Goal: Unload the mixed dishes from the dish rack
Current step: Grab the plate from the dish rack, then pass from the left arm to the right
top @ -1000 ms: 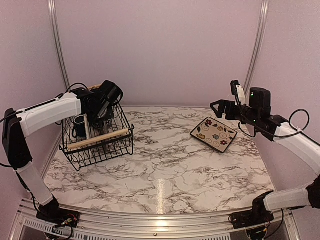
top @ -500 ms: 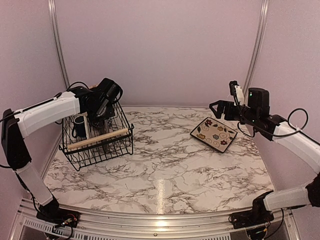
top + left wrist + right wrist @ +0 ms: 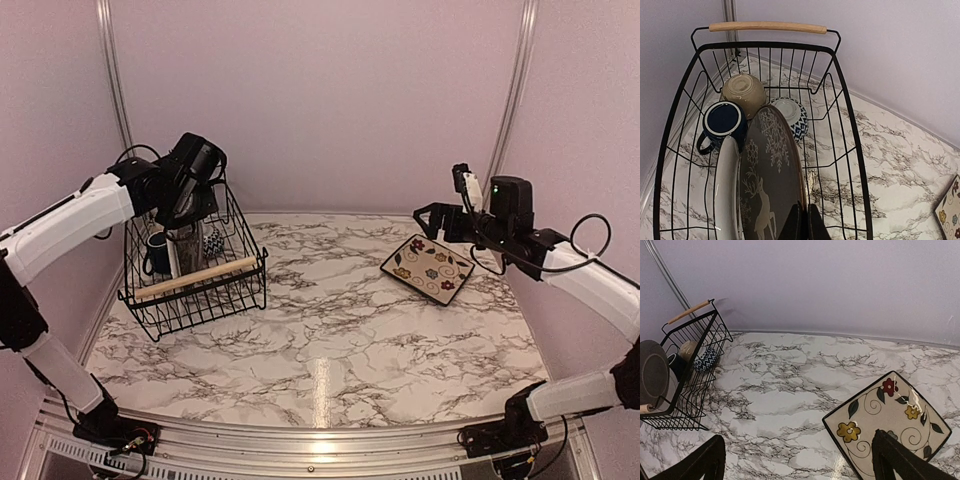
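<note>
Now lifting: grey plate pinched at the rim

My left gripper (image 3: 804, 215) has clamped on the grey deer-patterned plate (image 3: 771, 165) and risen. The plate stands upright in the dish rack (image 3: 852, 135), beside the navy mug (image 3: 722, 120), so the extraction is under way. The right gripper (image 3: 797, 462) hangs wide near the floral plate (image 3: 890, 415), already out. I can't tell whether the grey plate's lower edge has cleared the wires.

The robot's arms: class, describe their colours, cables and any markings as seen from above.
The left arm and right arm: white shells between black joints. Each ends in a black gripper, left gripper and right gripper alike. Thin black cables loop beside each arm; a green light glows on the right wrist.
</note>
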Motion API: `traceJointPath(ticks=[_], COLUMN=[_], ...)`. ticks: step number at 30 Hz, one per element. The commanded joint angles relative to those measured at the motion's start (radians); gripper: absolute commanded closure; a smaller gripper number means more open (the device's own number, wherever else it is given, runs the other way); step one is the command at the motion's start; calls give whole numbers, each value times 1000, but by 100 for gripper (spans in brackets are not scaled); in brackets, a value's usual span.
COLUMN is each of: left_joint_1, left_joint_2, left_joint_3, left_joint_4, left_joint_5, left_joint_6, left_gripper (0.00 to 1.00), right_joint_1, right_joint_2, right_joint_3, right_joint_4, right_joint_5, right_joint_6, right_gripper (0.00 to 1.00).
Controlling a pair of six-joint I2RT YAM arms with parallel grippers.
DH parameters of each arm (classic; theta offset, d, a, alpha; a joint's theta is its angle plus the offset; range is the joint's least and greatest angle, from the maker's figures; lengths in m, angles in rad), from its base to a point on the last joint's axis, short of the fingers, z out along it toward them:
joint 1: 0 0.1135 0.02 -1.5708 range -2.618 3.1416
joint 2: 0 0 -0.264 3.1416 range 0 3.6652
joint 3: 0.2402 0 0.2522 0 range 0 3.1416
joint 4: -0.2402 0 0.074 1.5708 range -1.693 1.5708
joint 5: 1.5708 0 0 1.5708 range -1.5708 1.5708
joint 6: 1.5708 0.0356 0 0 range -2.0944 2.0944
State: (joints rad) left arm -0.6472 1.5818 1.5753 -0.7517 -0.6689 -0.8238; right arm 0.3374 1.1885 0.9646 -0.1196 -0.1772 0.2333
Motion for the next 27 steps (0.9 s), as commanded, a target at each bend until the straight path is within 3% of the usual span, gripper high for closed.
traceJointPath(ticks=[1,7,18,27], left_joint_1=[4,4,3,0], left_joint_2=[-97,-129,-170,-188], left_joint_3=[52,91,119,121], left_joint_4=[54,119,359,458], left_joint_5=[-54,25,268,290], left_joint_6=[54,33,-41,-84], left_gripper=[100,100,100,100], right_joint_1=[27,111,394,536], right_joint_2=[27,85,325,461], right_joint_3=[47,97,389,547], right_joint_4=[19,59,95,110], right_joint_5=[9,37,166,210], right_joint_6=[3,-27,-95,-134], right_gripper=[2,2,3,3])
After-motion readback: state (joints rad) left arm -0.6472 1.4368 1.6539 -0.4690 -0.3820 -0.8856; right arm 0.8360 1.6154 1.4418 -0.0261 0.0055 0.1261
